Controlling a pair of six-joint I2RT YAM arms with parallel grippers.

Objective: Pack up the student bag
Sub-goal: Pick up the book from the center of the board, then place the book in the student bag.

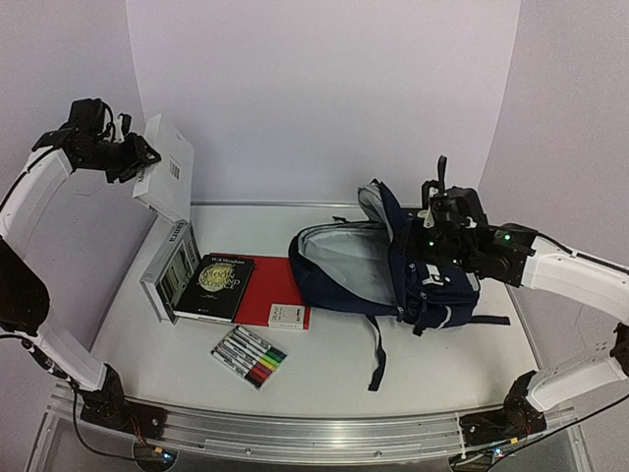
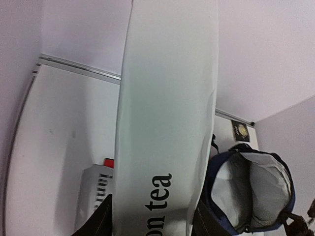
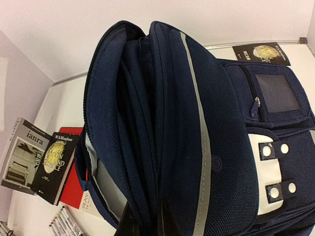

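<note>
The left gripper [image 1: 136, 157] is holding a white book [image 1: 165, 169] in the air at the far left, well above the table [image 1: 442, 364]. In the left wrist view, its fingers [image 2: 101, 222] are pressing on either side of the book's spine. Below it, a grey book [image 1: 169, 267] is resting just beside a black book with a gold emblem [image 1: 214, 285], which is partly overlapping a red book [image 1: 273, 287]. A small white label [image 1: 286, 316] is printed on the red book's near corner, and a pack of markers [image 1: 249, 356] is lying nearer the arms. The student bag [image 1: 383, 261] is sitting right of centre on the table, its mouth gaping toward the books and showing grey lining, with its straps trailing toward the near edge. The right gripper [image 1: 432, 221] is reaching over the bag's top. In the right wrist view, its fingers [image 3: 129, 223] are pinching the navy fabric at the opening's edge.
</note>
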